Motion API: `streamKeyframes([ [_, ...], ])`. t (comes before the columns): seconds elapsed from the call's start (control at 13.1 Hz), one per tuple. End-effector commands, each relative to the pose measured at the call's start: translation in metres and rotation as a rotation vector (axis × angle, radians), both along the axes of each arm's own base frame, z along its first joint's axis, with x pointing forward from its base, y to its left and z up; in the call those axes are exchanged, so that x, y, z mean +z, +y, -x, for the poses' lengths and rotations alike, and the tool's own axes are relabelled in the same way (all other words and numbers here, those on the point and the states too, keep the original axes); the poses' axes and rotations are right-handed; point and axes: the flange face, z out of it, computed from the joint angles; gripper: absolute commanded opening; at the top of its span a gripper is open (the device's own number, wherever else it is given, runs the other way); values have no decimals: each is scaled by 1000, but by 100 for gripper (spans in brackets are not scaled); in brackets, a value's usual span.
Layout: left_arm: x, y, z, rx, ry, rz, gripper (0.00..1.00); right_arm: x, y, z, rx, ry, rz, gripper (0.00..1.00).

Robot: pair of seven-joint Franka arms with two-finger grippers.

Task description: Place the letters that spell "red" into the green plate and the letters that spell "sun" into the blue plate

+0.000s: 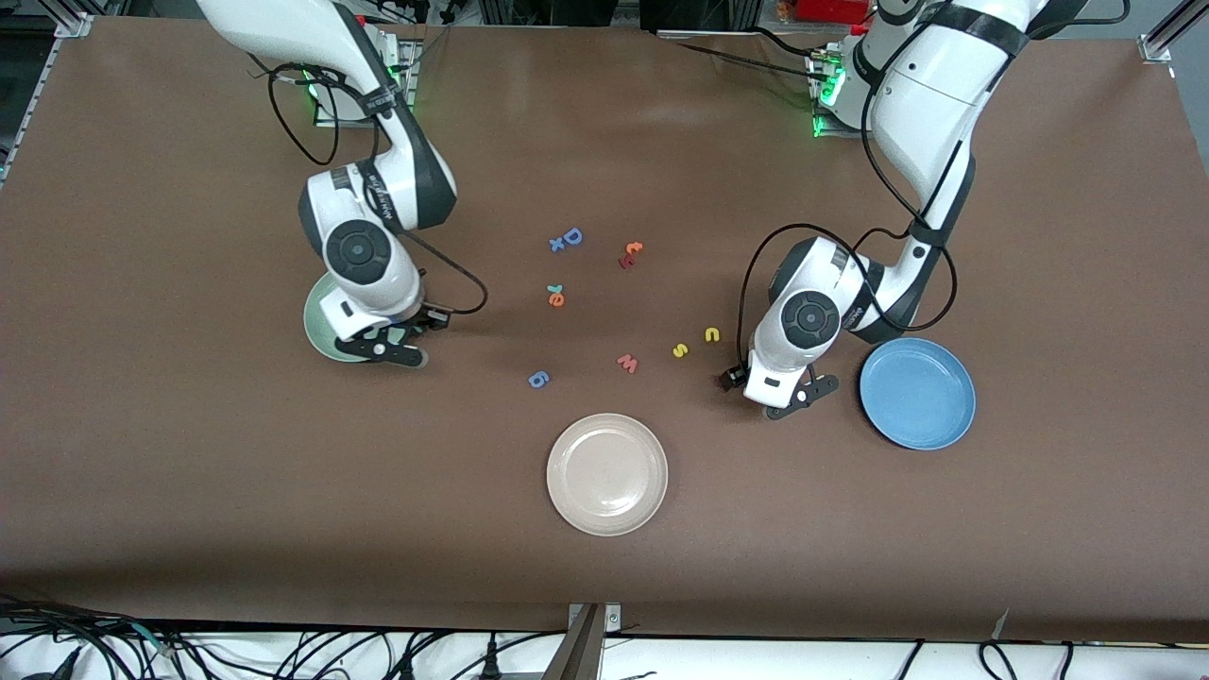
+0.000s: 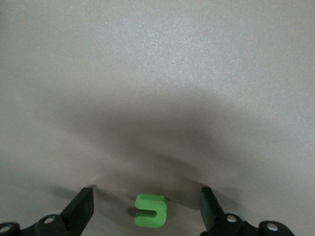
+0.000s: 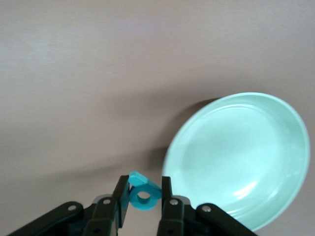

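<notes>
Right claw (image 3: pixel 143 196) pinches teal letter (image 3: pixel 144 194) beside green plate (image 3: pixel 236 157).

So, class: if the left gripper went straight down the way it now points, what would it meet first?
Probably the green "u". In the left wrist view it lies on the table between the open fingers of the left gripper, with nothing else in the way. How high the gripper hangs is unclear.
</notes>
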Motion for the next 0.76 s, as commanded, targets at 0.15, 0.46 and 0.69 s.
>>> streamKeyframes([
  [0.15,8,7,9,-91,-4,-25,96,-43,-40,8,-31,81,63,20],
  [0.46,12,11,13,-84,-2,-26,96,-45,-59,9,-50,110,72,100],
  [0.69,12,9,13,-72,-2,-21,90,-10,-44,1,-38,97,43,100],
])
